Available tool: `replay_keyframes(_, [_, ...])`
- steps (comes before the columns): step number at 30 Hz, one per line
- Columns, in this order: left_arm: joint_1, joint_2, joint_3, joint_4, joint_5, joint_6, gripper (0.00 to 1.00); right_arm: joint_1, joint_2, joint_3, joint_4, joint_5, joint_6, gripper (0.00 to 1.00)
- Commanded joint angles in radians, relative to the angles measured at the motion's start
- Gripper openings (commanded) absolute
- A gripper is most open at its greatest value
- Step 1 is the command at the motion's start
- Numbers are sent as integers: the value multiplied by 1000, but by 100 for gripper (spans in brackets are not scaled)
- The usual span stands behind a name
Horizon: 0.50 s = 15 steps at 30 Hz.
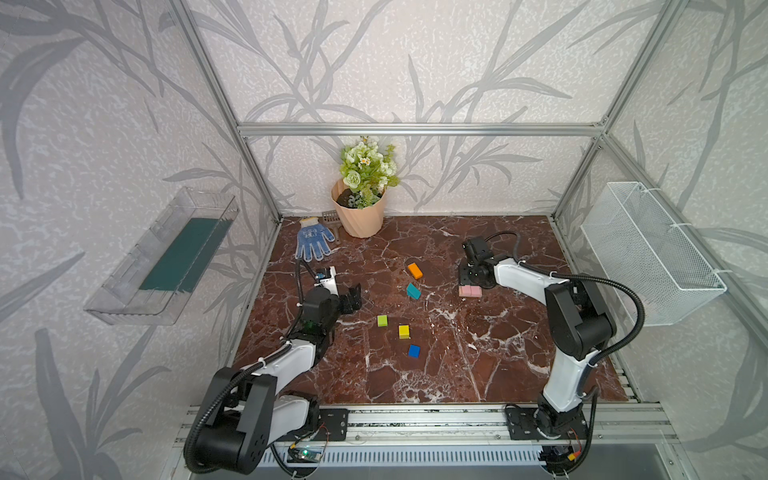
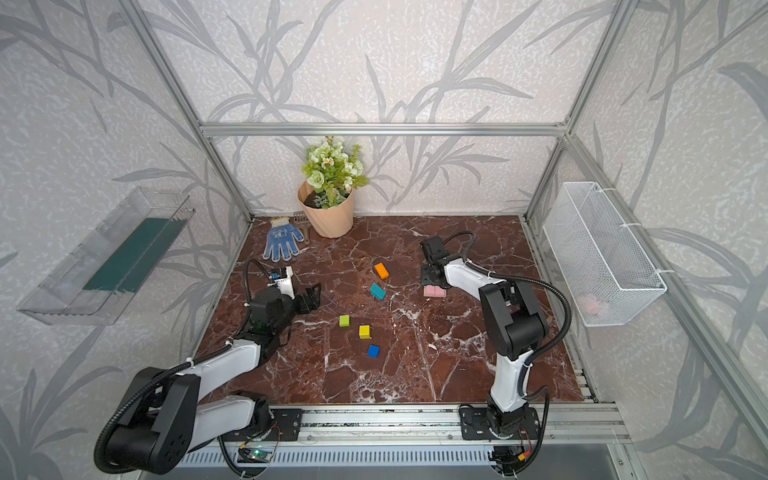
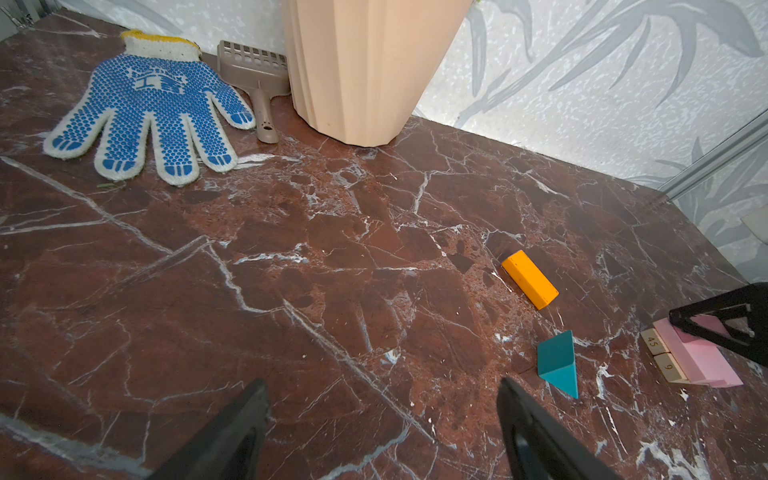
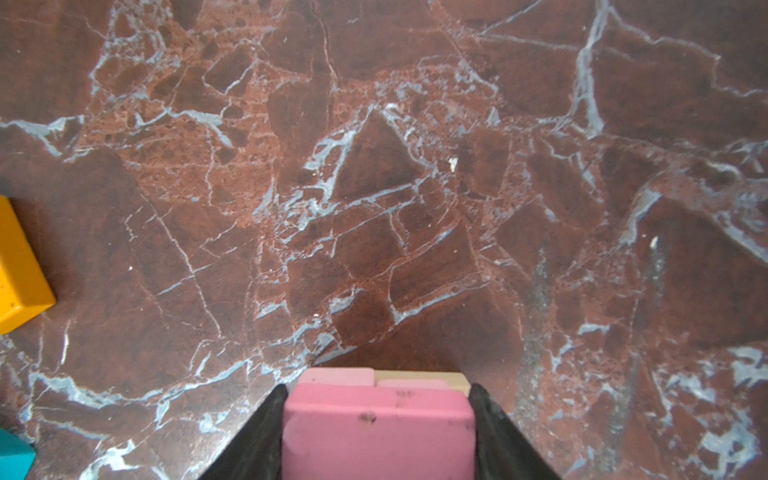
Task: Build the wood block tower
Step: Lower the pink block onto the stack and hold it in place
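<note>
Open marble [image 3: 291, 270] between glove [image 3: 145, 108] and orange block [image 3: 530, 279]; flower pot [image 3: 357, 70] stands behind.

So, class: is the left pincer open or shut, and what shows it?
Open: the left pincer has its fingers wide apart above bare tabletop, nothing between them.

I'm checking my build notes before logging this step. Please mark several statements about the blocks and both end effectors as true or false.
1. The right end effector is closed on the top pink block. True.
2. The left end effector holds the teal wedge. False: it is open and empty, and the wedge lies on the table.
3. The orange block rests on the top pink block. False: it lies on the table, apart from it.
4. The lime cube, yellow cube and blue cube lie apart from one another. True.
</note>
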Motion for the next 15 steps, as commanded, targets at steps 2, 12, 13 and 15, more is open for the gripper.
replay_keyframes(2, [-3,3,26,11,3,5,87,-4,-3,16,-18,-13,4,33])
replay_keyframes(12, [-2,3,24,12,4,5,87,-4,-7,10,-17,-8,7,34])
replay_keyframes(13, [-2,3,25,12,3,5,87,-3,-7,11,-17,-7,8,34])
replay_keyframes(15, [-2,3,25,12,4,5,87,-4,-9,9,-18,-4,9,35])
